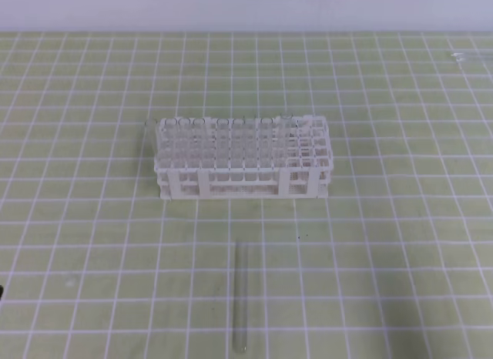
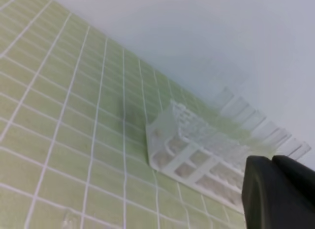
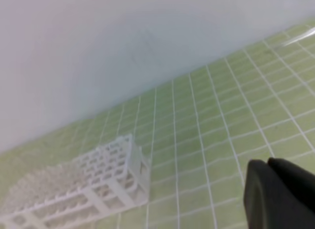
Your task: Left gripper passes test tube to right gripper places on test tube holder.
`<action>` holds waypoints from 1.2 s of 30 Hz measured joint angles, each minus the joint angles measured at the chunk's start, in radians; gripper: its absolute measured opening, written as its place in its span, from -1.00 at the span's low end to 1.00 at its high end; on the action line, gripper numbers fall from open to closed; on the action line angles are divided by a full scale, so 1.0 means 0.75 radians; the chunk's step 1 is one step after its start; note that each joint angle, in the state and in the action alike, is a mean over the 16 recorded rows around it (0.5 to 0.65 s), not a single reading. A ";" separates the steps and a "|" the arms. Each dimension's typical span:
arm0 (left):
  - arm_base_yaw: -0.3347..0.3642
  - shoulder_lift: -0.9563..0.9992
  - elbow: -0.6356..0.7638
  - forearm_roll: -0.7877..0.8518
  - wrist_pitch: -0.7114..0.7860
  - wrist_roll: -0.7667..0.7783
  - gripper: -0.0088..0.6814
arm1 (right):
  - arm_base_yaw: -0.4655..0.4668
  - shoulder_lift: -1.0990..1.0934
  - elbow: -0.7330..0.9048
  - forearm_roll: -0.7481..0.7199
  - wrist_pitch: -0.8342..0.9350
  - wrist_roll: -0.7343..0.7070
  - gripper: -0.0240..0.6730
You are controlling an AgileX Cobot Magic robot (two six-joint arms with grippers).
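Note:
The test tube [image 1: 239, 297] lies flat on the green mat, pointing front to back, a short way in front of the test tube holder [image 1: 243, 159]. The holder, a white lattice rack, also shows in the left wrist view [image 2: 197, 155] and the right wrist view [image 3: 83, 189]. Neither arm appears in the high view. In the left wrist view the left gripper [image 2: 272, 159] has its black fingers pressed together, holding nothing, well away from the rack. The right gripper [image 3: 268, 162] is likewise shut and empty above the mat.
Several clear tubes [image 2: 256, 121] stand in the rack's back rows. A pale wall runs along the mat's far edge. A small clear object [image 1: 470, 57] lies at the far right of the mat.

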 joint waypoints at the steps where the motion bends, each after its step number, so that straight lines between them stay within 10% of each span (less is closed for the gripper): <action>1: 0.000 0.031 -0.021 -0.004 0.019 0.006 -0.98 | 0.000 0.040 -0.030 -0.010 0.036 0.000 -0.98; 19: -0.068 0.989 -0.589 -0.064 0.589 0.400 -0.98 | 0.000 0.688 -0.567 -0.309 0.720 -0.012 -0.98; 36: -0.712 1.734 -1.043 0.247 0.575 -0.093 -0.98 | 0.000 0.718 -0.586 -0.328 0.787 -0.052 -0.98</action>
